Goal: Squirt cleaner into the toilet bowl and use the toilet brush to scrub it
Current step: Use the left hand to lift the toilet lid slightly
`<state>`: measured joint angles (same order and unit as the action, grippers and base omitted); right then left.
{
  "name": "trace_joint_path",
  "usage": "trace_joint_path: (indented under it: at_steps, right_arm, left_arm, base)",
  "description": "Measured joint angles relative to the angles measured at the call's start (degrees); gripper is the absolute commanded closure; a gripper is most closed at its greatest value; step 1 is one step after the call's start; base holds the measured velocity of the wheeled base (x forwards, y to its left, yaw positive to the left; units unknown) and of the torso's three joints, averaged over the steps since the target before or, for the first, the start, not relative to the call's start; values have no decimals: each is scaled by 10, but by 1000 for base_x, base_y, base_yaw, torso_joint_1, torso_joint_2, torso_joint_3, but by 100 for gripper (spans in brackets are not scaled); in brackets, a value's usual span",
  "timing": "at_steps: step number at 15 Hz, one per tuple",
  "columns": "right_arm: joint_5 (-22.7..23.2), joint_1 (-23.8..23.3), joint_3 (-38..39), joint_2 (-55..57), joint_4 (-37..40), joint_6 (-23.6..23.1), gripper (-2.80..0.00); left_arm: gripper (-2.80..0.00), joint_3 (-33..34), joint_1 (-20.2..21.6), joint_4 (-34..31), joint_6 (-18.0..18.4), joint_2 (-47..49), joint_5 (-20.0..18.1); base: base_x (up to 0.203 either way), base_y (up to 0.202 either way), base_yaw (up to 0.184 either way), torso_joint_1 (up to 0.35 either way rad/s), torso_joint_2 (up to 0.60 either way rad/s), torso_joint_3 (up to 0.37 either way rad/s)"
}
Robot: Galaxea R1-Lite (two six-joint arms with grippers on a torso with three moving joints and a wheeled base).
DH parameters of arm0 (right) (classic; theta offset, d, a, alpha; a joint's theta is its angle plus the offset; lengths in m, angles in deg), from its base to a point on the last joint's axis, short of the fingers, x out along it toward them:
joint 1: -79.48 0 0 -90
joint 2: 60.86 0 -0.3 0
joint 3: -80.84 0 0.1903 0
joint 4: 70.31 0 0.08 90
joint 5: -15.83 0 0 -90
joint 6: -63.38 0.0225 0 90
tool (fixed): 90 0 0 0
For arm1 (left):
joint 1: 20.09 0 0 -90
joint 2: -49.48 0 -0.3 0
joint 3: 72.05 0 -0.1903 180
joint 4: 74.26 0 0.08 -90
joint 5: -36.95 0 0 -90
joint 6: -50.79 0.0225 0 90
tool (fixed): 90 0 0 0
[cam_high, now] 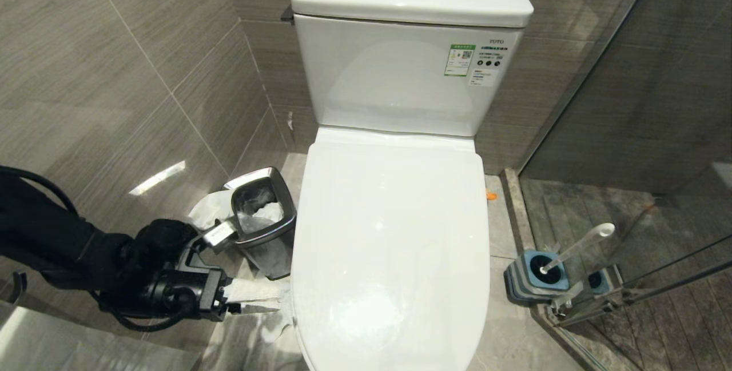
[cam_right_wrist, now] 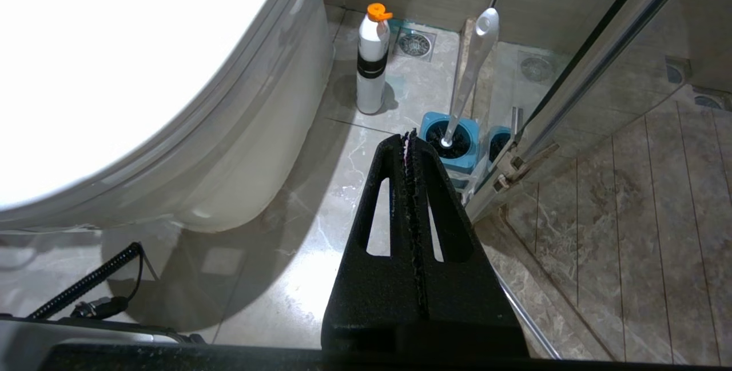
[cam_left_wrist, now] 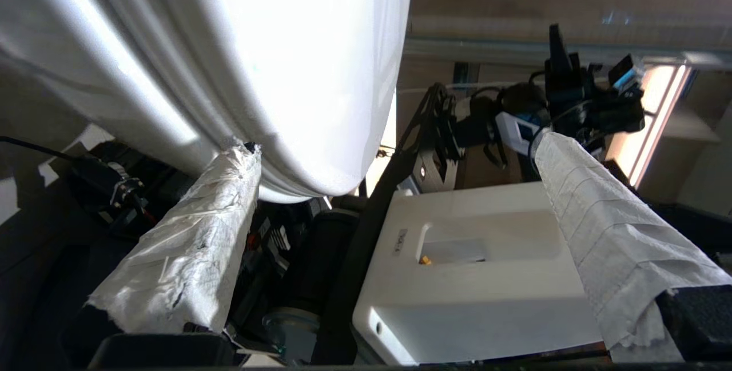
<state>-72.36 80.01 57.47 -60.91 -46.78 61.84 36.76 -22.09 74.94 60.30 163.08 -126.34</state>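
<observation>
A white toilet filled the middle of the head view, its lid closed flat, so the toilet bowl itself was hidden beneath it. At the lower left of the frame the left gripper reached in level toward the lid's left edge, its jaws released and spread wide, the fingers wrapped in white paper; in the left wrist view one wrapped finger touched the toilet's white underside while the other stood well apart. Just beside that arm, in the left middle of the head view, stood a small square steel waste bin with white paper inside. The toilet brush stood tilted in its grey-and-blue holder on the floor at the lower right of the head view, next to a glass partition. The right gripper hung above the floor near that holder, jaws clenched together on nothing. A white bottle with an orange cap stood upright on the floor between the toilet's base and the brush holder.
</observation>
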Motion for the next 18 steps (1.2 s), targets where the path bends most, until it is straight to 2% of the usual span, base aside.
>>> trace_joint_path:
  at_steps: [18]
  right_arm:
    - [0, 0, 0, 0, 0, 0, 0]
  left_arm:
    - [-280, -22, -45, 20, 2, 31, 72]
  base:
    - [0, 0, 0, 0, 0, 0]
